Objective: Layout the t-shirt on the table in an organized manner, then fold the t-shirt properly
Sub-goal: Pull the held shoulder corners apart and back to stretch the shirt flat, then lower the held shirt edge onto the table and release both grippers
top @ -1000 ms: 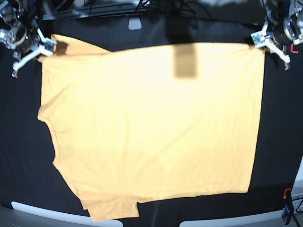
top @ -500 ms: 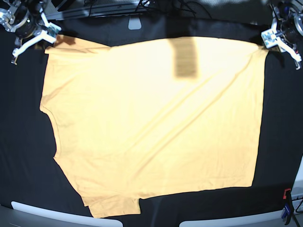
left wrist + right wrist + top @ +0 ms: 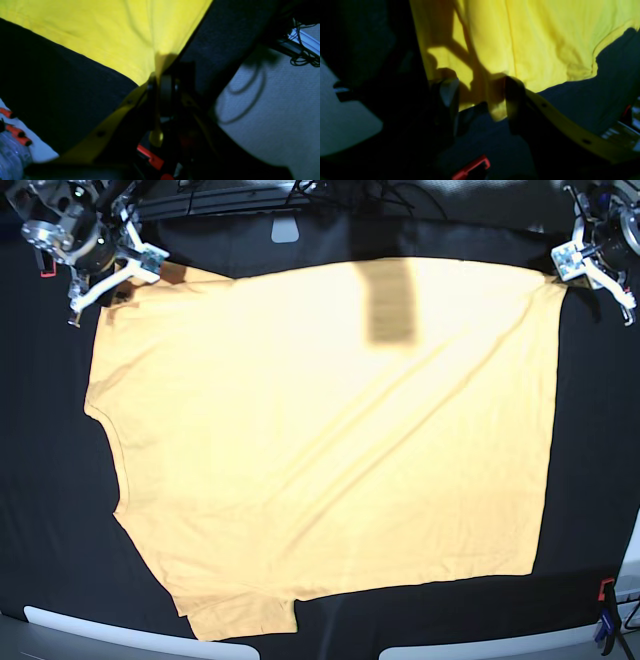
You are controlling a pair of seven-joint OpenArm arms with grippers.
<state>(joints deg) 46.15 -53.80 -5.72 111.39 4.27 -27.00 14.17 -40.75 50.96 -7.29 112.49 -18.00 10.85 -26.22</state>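
I have one t-shirt spread flat over most of the table, its long axis running left to right in the base view, hem toward the right, sleeves toward the left. The black cloth shows on all sides, cables along the far edge, one red clamp at the near right. Two grippers: the left gripper is pinched tight on the shirt's far-right corner, and the right gripper has fingers apart around the far-left corner.
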